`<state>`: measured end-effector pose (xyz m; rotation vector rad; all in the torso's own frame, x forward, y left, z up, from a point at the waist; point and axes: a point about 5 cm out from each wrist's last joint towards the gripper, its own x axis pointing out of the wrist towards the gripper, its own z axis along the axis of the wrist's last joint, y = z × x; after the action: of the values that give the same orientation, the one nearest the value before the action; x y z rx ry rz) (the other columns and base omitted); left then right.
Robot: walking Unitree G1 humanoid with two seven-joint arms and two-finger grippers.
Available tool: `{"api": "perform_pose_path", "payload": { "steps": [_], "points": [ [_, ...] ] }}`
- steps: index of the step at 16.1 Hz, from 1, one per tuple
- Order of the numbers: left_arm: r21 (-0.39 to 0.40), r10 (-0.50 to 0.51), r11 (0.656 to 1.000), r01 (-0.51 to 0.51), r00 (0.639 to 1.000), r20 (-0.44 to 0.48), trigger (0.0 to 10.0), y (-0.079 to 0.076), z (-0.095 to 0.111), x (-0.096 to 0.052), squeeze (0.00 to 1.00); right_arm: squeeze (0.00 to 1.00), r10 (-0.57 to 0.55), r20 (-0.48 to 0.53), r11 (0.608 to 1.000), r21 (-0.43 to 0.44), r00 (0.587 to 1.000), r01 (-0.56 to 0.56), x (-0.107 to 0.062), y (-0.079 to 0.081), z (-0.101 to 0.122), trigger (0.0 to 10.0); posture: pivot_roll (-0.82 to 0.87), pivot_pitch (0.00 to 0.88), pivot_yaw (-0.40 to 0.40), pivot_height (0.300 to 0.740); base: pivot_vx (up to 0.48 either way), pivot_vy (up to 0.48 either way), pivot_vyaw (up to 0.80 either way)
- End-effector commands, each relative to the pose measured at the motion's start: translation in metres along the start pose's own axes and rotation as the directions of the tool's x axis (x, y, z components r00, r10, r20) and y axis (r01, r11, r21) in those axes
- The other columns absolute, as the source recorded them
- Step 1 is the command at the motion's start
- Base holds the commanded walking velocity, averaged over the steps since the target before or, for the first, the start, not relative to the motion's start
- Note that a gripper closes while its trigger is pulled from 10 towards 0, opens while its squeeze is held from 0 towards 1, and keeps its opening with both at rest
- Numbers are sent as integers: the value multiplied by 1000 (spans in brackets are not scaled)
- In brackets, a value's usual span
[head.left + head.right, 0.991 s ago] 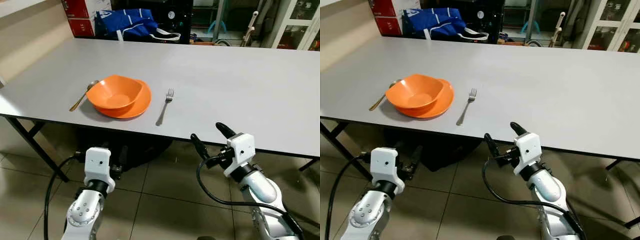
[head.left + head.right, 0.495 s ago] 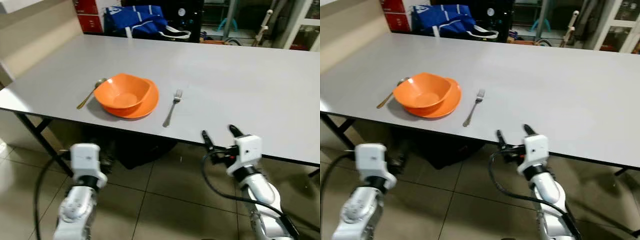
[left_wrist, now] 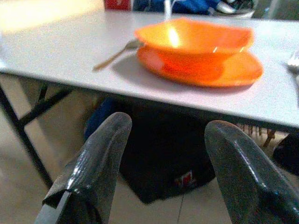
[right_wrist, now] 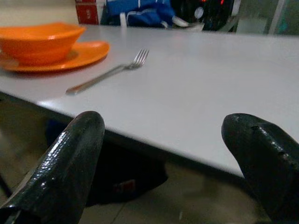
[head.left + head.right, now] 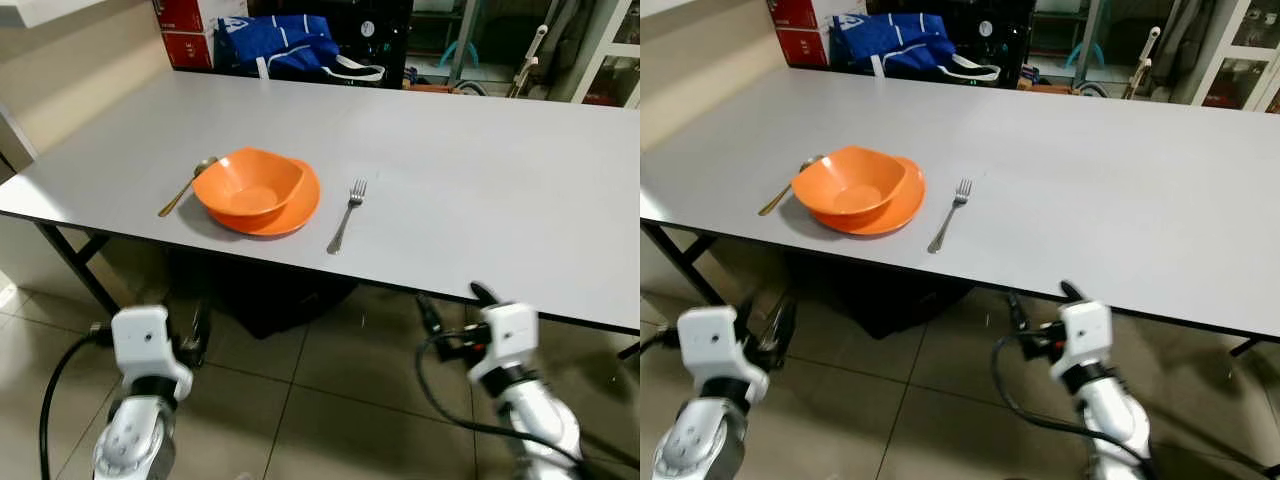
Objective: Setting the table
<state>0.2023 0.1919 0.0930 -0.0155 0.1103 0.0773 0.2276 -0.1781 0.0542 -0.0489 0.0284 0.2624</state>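
Grey table (image 5: 480,170) carries bowl (image 5: 248,185) between spoon (image 5: 186,185) and fork (image 5: 346,213); both grippers (image 3: 161,154) (image 4: 173,154), wide and empty, are in front of its edge.

Even, bright indoor light falls from above; the matte grey table (image 5: 480,170) shows soft sheen and a hard glare at its left corner. The glossy orange bowl (image 3: 194,39) carries white highlights and casts a soft shadow. Both wrist views are slightly blurred, the near black fingers (image 4: 70,163) sharper.
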Motion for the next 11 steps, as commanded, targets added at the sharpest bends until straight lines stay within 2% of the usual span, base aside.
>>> {"api": "perform_pose_path", "payload": {
  "steps": [1, 3, 4, 5, 6, 7, 8, 11],
  "points": [
    [24, -15, 1000, 15, 1000, 9, 10000, 0, 7, 3, 0, 0, 18, -1, 1000, 0, 1000, -18, 5, 10, -7, 10000, -179, 0, 78, 740, 0, 379, 0],
    [24, -19, 1000, 18, 1000, 13, 10000, 1, 11, 5, 0, 0, 29, -9, 1000, 11, 1000, -29, 5, 19, -13, 10000, -180, 0, 84, 740, 0, 444, 0],
    [19, -30, 999, 30, 999, 13, 10000, -2, 13, 7, 0, 0, 38, -10, 999, 16, 999, -38, -20, 25, -24, 10000, -180, 0, 84, 740, 0, 450, 0],
    [16, -38, 999, 37, 999, 11, 10000, -3, 14, 8, 0, 0, 43, -6, 999, 16, 999, -43, -36, 30, -29, 10000, -182, 0, 88, 740, 0, 446, 0],
    [16, -38, 999, 38, 999, 11, 10000, -3, 14, 9, 0, 0, 43, -1, 999, 12, 999, -43, -36, 25, -29, 10000, -185, 0, 88, 740, 0, 446, 0],
    [11, -43, 999, 43, 999, 11, 10000, -5, 16, 11, 0, 0, 38, 10, 999, 3, 999, -38, -30, 11, -25, 10000, -185, 0, 86, 740, 0, 446, 0],
    [11, -48, 999, 48, 999, 13, 10000, -6, 16, 12, 0, 0, 35, 10, 999, 1, 999, -35, -28, 8, -24, 10000, -186, 0, 87, 740, 0, 454, 0],
    [9, -70, 997, 70, 998, 4, 10000, -8, 15, 17, 0, 0, 26, 17, 1000, -12, 1000, -26, -18, 5, -19, 10000, -190, 0, 89, 740, 0, 466, -800]
  ]
}}
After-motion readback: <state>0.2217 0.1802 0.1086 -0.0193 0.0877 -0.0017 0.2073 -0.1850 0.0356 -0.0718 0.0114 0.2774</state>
